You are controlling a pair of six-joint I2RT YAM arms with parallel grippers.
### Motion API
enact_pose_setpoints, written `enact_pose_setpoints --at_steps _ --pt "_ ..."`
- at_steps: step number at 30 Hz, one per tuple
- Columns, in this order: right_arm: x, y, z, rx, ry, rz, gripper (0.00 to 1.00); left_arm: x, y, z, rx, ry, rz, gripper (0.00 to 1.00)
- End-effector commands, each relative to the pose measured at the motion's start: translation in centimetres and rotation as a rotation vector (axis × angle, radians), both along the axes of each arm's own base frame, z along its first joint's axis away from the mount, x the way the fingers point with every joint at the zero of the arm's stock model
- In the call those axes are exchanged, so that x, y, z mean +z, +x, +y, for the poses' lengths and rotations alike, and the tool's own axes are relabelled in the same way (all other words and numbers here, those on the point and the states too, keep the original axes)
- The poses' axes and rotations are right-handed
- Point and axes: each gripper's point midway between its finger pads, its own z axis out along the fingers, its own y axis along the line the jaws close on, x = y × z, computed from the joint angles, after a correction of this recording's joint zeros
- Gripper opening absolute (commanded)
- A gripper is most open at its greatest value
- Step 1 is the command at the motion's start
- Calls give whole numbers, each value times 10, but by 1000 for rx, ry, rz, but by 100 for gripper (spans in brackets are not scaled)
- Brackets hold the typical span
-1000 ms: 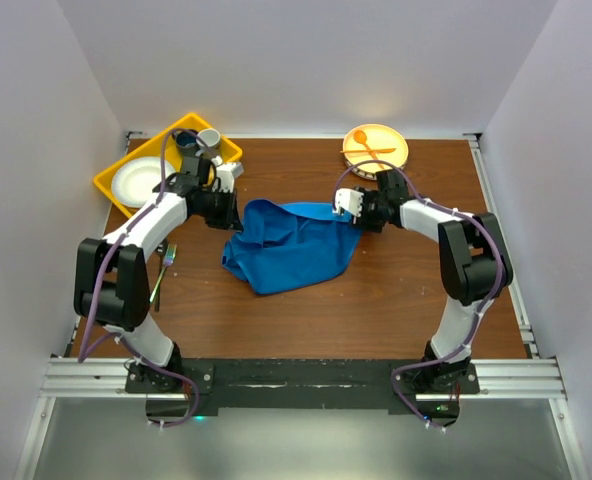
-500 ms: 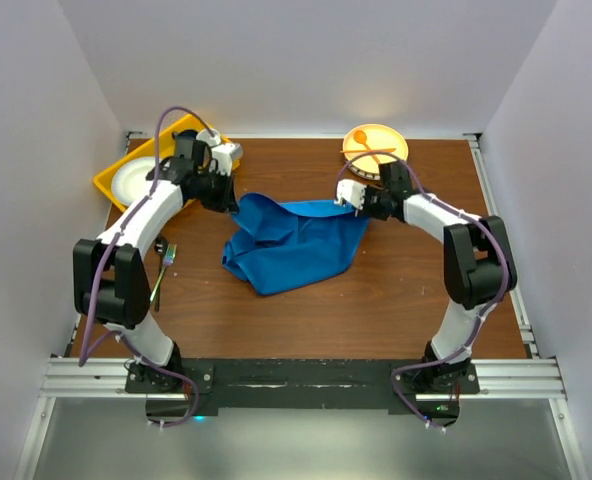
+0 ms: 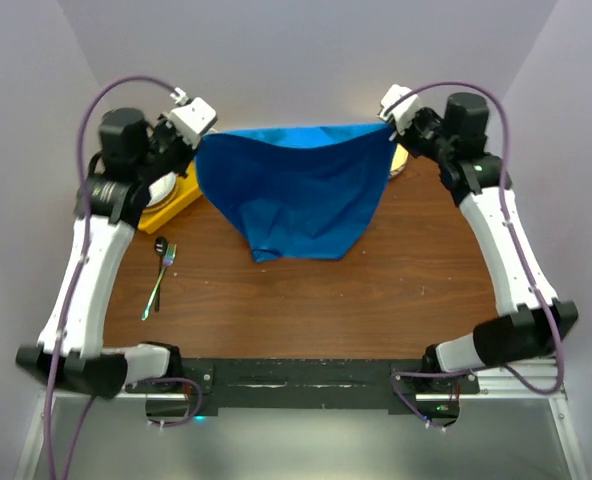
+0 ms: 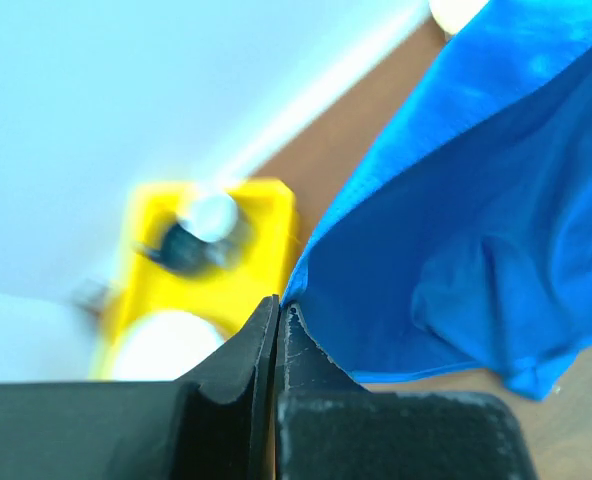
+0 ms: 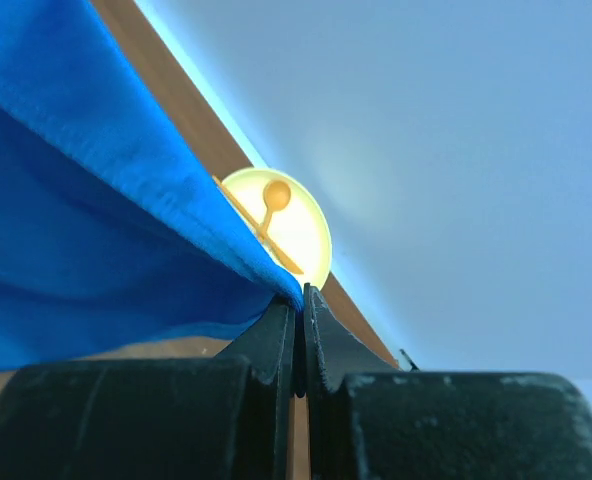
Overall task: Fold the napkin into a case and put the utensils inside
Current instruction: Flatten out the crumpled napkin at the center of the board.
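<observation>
Above your one table [image 3: 406,290], one napkin [image 3: 296,190] hangs spread, each upper corner clamped in one of your two claws: left gripper [image 3: 198,137] and right gripper [image 3: 389,124]. Two utensils [image 3: 158,272], spoon and fork, lie together at the table's left, apart from the cloth.
</observation>
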Motion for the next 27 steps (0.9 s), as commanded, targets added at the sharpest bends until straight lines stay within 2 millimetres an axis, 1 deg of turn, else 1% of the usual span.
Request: enact_pose_setpoints --at_steps 1,2,3,4,5,6,7,8,9,10,12,13,14,15,16,17,18,19,20,21,22,23,24,25,26,27 --pt "53 -61 4 30 114 -15 0 69 -61 8 -94 91 -317 0" --pt "76 -84 2 44 123 -73 0 77 -71 8 -106 92 -350 0" --pt "82 -96 0 48 127 -83 0 94 -92 7 -125 82 -418 0" --pt "89 -110 -1 53 130 -103 0 96 -100 7 -132 79 -436 0" --pt "103 -129 -5 55 130 -142 0 103 -110 6 -143 69 -463 0" --pt "104 -142 -8 55 128 -134 0 110 -120 3 -165 53 -490 0" --pt "111 -154 -8 62 131 -150 0 121 -137 3 -167 27 -525 0" --pt "115 -165 -9 68 135 -159 0 129 -145 4 -167 14 -545 0" --pt "124 -187 -12 76 143 -190 0 134 -151 4 -166 2 -556 0" --pt "130 -198 -13 85 148 -205 0 146 -162 6 -162 -17 -582 0" --pt "142 -223 -14 102 172 -240 0 153 -173 5 -169 -29 -588 0" --pt "154 -232 -16 97 187 -267 0 165 -180 6 -168 -41 -609 0" --pt "159 -236 -20 76 199 -275 0 169 -183 7 -165 -49 -613 0" --pt "158 -235 -20 69 198 -260 0 171 -184 8 -159 -56 -603 0" --pt "167 -238 -22 62 201 -278 0 180 -184 8 -151 -69 -606 0" --pt "168 -235 -25 45 200 -275 0 182 -183 8 -147 -77 -595 0" --pt "170 -231 -25 37 201 -276 0 179 -171 9 -130 -81 -562 0" --pt "170 -222 -26 26 201 -270 0 187 -171 10 -120 -94 -569 0" --pt "169 -215 -25 15 205 -261 0 189 -166 10 -114 -98 -560 0" --pt "171 -207 -27 -5 210 -266 0 186 -155 8 -110 -96 -531 0" --pt "165 -191 -26 -14 205 -240 0 182 -147 7 -109 -98 -509 0" --pt "165 -183 -25 -20 213 -236 0 177 -139 7 -100 -96 -487 0" --pt "156 -173 -24 -26 210 -217 0 161 -120 5 -93 -87 -429 0" --pt "143 -157 -20 -28 203 -181 0 148 -107 5 -84 -71 -391 0" --pt "139 -146 -18 -28 203 -184 0 137 -94 8 -55 -63 -366 0" --pt "117 -131 -17 -37 190 -135 0 113 -75 6 -47 -54 -300 0"
